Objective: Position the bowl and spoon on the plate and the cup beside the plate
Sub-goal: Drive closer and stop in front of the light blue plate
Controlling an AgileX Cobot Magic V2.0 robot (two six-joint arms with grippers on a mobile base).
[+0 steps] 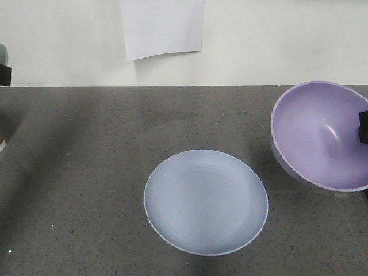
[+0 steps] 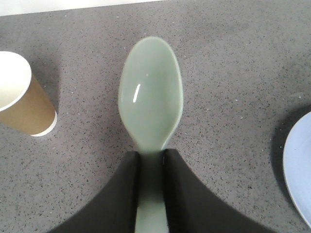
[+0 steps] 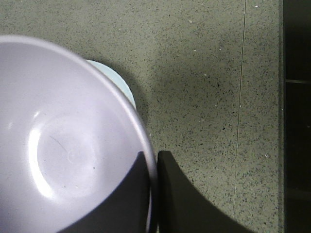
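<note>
Reading front view: plate [image 1: 206, 202] on table [image 1: 75, 190]; bowl [image 1: 322, 135] tilted, left of right pincer [image 1: 363, 127].
Left wrist view: I see left pincer [image 2: 151, 160] clamped on spoon [image 2: 151, 107] handle, scoop ahead of tips; cup [image 2: 22, 97] stands ahead-left, plate edge right.
Right wrist view: right pincer clamped on bowl rim, 1 finger inside, 1 outside; plate sliver ahead.

- The left end effector [image 2: 151, 156] points forward, its two black fingers [image 2: 121, 194] closed on the handle of a small pale mint-green plastic spoon [image 2: 150, 97].
- The right end effector [image 3: 153, 158] pinches the rim of a round lavender-purple plastic bowl [image 3: 63, 145], one finger inside, one outside, holding it tilted.
</note>
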